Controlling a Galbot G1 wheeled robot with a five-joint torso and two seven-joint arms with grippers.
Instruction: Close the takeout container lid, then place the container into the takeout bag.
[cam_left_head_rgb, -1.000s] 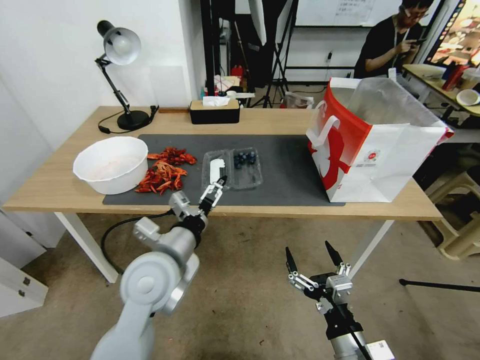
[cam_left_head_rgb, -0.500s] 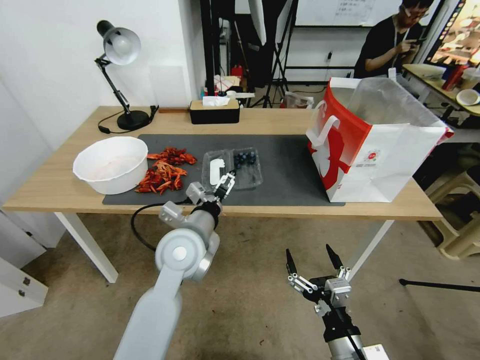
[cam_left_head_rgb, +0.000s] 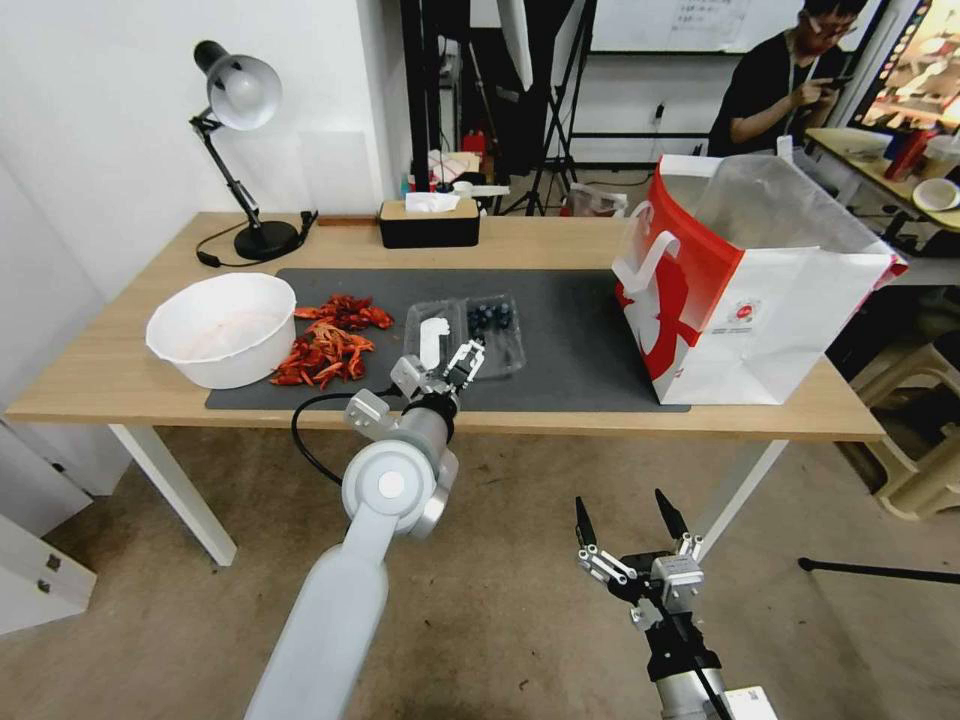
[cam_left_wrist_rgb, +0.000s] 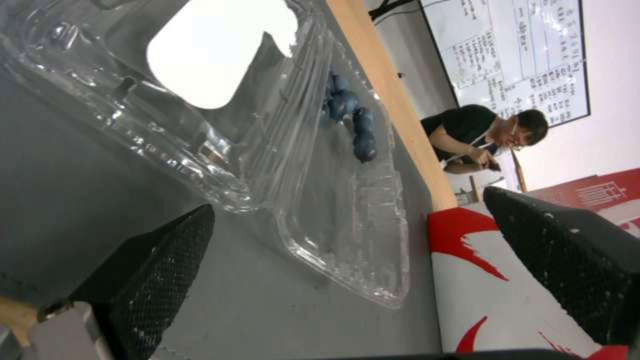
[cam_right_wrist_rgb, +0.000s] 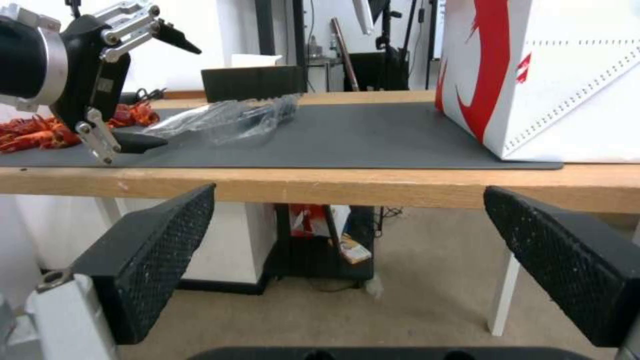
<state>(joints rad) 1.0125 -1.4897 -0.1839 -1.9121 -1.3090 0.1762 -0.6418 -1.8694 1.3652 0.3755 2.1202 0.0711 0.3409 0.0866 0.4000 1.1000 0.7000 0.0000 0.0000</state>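
from the head camera i see the takeout container (cam_left_head_rgb: 468, 337) lying flat and fully open on the dark mat (cam_left_head_rgb: 570, 340), lid (cam_left_head_rgb: 432, 338) on the side toward the white bowl (cam_left_head_rgb: 222, 328), blueberries (cam_left_head_rgb: 490, 317) in the half toward the takeout bag (cam_left_head_rgb: 745, 290). my left gripper (cam_left_head_rgb: 464, 360) sits at the near edge of the container, over the seam between the two halves; its jaws are spread, and i cannot tell from here whether a tip touches the plastic. red crayfish pieces (cam_left_head_rgb: 330, 345) lie between bowl and container. the bag stands upright at the mat's right end. my right gripper (cam_left_head_rgb: 630, 517) hangs low in front of the table (cam_left_head_rgb: 120, 380), over the floor, jaws wide apart and holding nothing.

in the left wrist camera the black fingertips (cam_left_wrist_rgb: 167, 260) stand far apart with nothing between them. the clear lid with its white label (cam_left_wrist_rgb: 220, 50) and the berry tray lie just ahead on the mat, the bag's red-and-white wall beyond.

in the right wrist camera my own pads (cam_right_wrist_rgb: 160, 250) are spread wide below the table edge. farther off the left gripper (cam_right_wrist_rgb: 157, 85) is open at the crumpled-looking clear container (cam_right_wrist_rgb: 230, 117), one finger low on the mat, the other raised.
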